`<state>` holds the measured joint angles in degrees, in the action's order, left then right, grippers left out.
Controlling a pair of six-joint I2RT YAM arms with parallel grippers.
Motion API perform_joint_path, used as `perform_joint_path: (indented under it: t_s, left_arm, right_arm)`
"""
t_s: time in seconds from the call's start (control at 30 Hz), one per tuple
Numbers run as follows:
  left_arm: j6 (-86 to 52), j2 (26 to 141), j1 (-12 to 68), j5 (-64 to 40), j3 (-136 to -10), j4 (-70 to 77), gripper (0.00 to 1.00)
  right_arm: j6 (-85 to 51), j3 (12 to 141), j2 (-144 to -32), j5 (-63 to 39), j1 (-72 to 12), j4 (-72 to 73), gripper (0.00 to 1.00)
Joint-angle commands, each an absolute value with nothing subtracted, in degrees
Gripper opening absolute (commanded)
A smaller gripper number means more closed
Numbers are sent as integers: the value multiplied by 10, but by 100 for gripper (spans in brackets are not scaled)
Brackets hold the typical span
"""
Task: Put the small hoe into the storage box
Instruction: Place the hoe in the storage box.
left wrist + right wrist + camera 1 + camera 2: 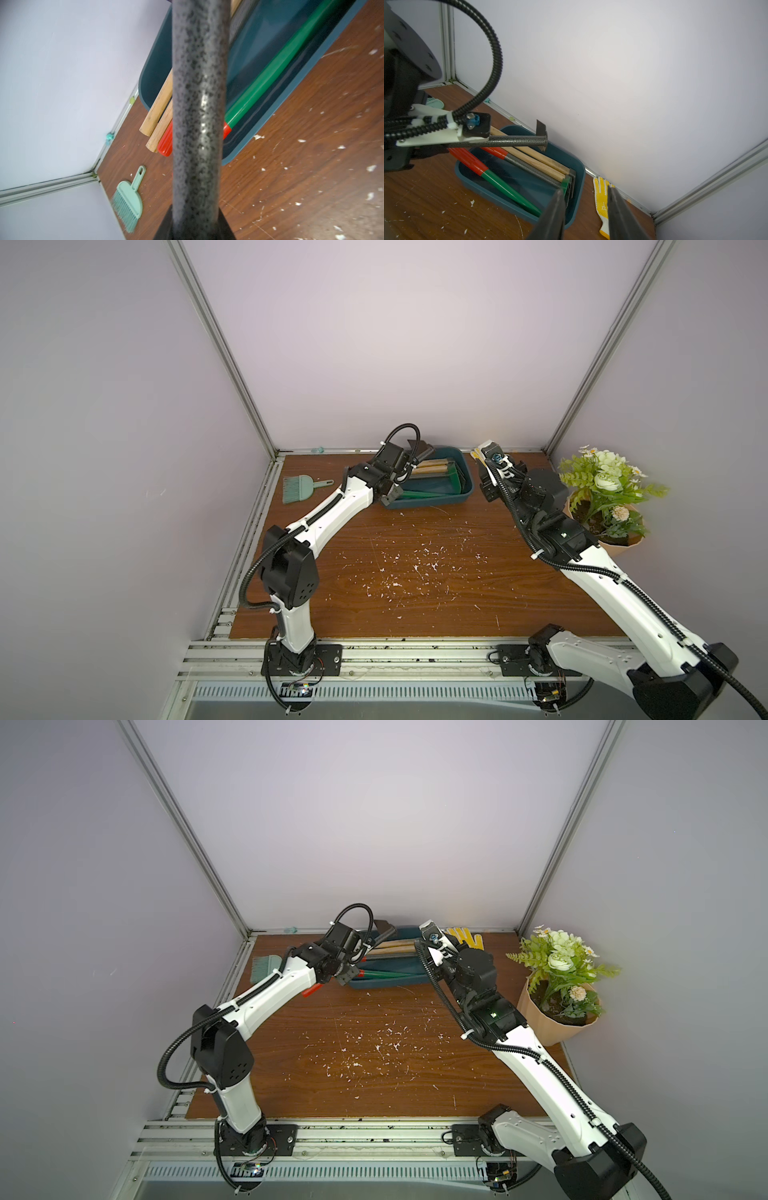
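Filling your left wrist view, the small hoe shows only its speckled grey shaft; its head is cut off there. Your left gripper is clamped on that shaft, holding the hoe in the air above the storage box at the back edge of the desk. Your right gripper stands parted and empty. You cannot make out its fingers in the top views, where the arm covers them.

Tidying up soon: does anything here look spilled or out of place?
White flecks litter the brown wooden tabletop like spilled debris. Two wooden handles and a red grip overhang the dark teal plastic storage box.
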<state>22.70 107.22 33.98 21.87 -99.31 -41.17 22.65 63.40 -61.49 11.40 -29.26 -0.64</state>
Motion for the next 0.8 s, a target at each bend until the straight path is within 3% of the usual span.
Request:
perform_joint_path:
  t_s: [0.0, 0.23, 0.47, 0.77]
  left_arm:
    - [289, 1069, 353, 330, -1045, -343, 0]
    - [382, 1088, 371, 355, -1042, -246, 0]
    - [510, 1088, 371, 354, -951, -103, 0]
    - [588, 1141, 352, 284, -990, -73, 0]
  right_arm:
    - [184, 619, -591, 92, -274, 19, 37]
    - [166, 580, -582, 61, -242, 37, 37]
    - [147, 557, -581, 36, -216, 51, 36]
    - [121, 525, -586, 2, -174, 89, 36]
